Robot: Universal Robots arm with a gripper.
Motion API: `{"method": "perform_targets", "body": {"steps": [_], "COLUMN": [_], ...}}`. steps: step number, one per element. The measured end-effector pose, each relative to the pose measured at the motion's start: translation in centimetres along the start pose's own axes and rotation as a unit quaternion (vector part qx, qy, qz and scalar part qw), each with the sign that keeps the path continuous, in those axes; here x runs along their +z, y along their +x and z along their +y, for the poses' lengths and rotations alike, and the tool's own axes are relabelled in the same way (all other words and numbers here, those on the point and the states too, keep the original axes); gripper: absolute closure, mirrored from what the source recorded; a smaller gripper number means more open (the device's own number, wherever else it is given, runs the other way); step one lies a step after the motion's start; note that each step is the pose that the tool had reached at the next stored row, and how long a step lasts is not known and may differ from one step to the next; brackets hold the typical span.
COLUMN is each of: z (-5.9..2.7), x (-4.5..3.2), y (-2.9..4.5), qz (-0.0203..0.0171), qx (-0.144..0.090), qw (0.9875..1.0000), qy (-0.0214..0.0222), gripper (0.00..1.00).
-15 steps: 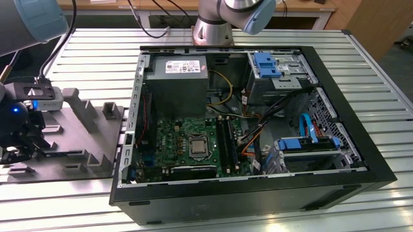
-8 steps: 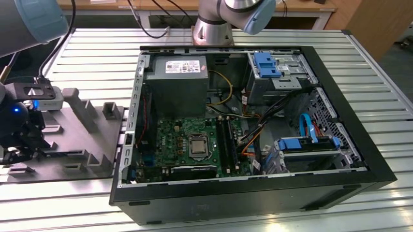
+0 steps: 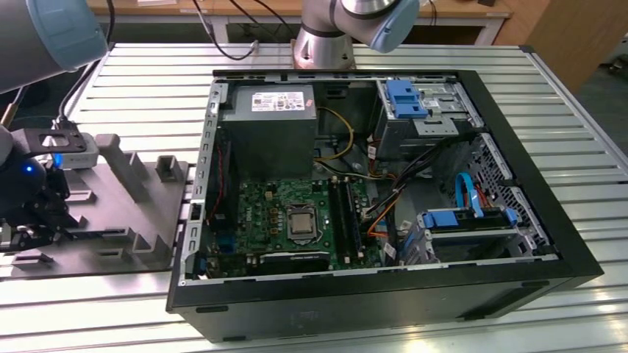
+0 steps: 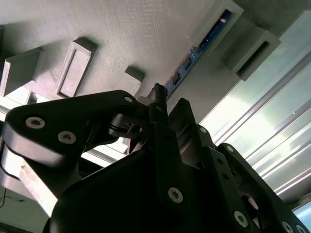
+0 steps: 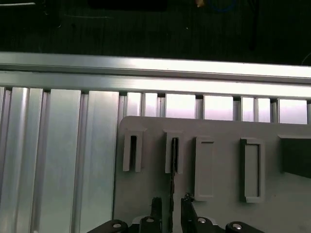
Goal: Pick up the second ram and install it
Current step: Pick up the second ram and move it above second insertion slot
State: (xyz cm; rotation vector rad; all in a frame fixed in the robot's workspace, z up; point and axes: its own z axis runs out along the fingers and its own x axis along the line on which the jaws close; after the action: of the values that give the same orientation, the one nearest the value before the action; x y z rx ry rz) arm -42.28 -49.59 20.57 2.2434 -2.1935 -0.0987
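Observation:
The second ram (image 5: pixel 172 165) stands on edge in a slot of the grey holder plate (image 5: pixel 218 204), seen edge-on as a thin dark stick. In the second wrist view its blue-edged board (image 4: pixel 197 54) runs along the same slot. My gripper (image 5: pixel 171 201) straddles one end of the stick, with a finger (image 5: pixel 156 205) on each side and a small gap to the board, so it is open. In the exterior view the gripper (image 3: pixel 28 229) hangs low over the holder plate (image 3: pixel 128 213), at the exterior view's left, beside the open computer case (image 3: pixel 393 287).
Inside the case lie the green motherboard (image 3: pixel 260 213) with its long black slots (image 3: pixel 340 213), a grey power-supply box (image 3: pixel 267 125), blue drive brackets (image 3: pixel 404 99) and loose cables (image 3: pixel 393 198). The holder plate carries several raised blocks (image 3: pixel 172 170). All of it rests on a ribbed aluminium table (image 3: pixel 549 95).

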Motion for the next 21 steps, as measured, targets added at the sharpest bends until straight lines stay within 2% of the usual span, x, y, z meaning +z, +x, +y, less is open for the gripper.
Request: {"method": "perform_targets", "body": {"steps": [13,21], "z": [0.62,0.67], "x": [1.13,1.23], "y": [-0.44,-0.46], "qz": [0.0006,0.0012], "qx": [-0.003,-0.003], "qw": [1.0000,1.0000], "qy": [-0.0002,-0.0002], "gripper": [0.70,0.70]}}
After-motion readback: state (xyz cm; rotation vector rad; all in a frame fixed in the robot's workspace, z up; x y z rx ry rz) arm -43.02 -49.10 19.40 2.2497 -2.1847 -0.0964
